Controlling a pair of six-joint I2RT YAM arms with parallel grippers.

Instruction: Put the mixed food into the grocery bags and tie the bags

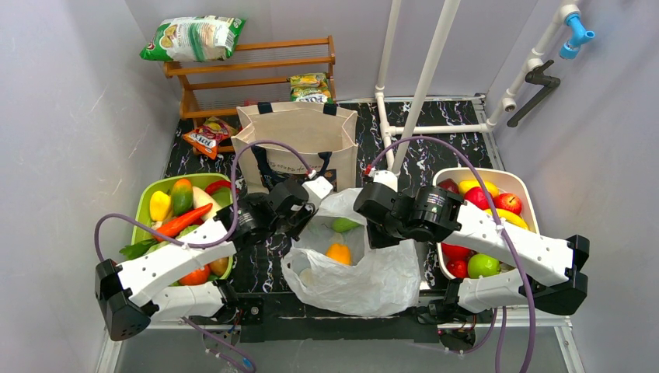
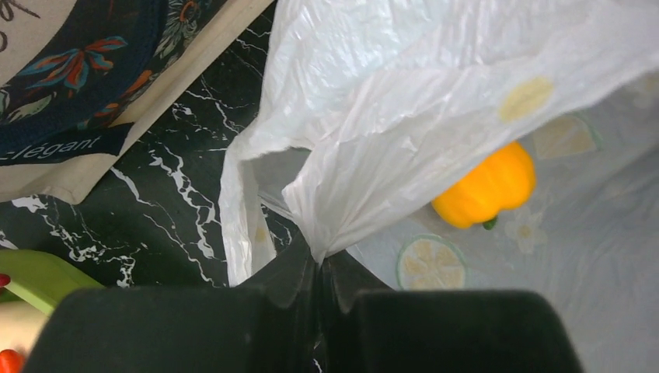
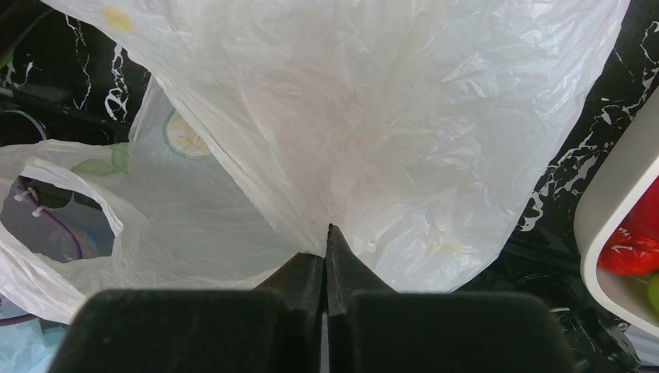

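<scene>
Two robot arms hold a white plastic bag (image 1: 353, 264) open at the near middle of a black marbled desk (image 1: 443, 155). The left pincer (image 2: 319, 264) is clenched on a gathered fold of the bag's left rim, the film bunched tight between its black fingers. The right pincer (image 3: 326, 241) is likewise closed on a pleat of the right rim, with plastic fanning out from the tips. Inside the bag lie a yellow pepper (image 1: 339, 253) and, farther back, a green fruit (image 1: 344, 224). Through the bag's open mouth, the left wrist view shows the pepper resting on a lining printed with lemon slices. Just behind the bag stands a beige canvas tote (image 1: 299, 136) with navy handles and a dark floral print, upright and open at the top. A green tray (image 1: 142, 214) on the left side of the desk, partly under the left arm, is heaped with vegetables and fruit. A white tray (image 1: 475, 171) on the right holds red apples, yellow fruit and a green apple (image 1: 482, 266), with the right arm crossing over it. A wooden rack (image 1: 256, 66) stands at the back wall. A green snack packet (image 1: 194, 37) lies on its top shelf and a second packet (image 1: 309, 87) sits lower down. A red-and-orange packet (image 1: 208, 140) lies on the desk beside the tote.
</scene>
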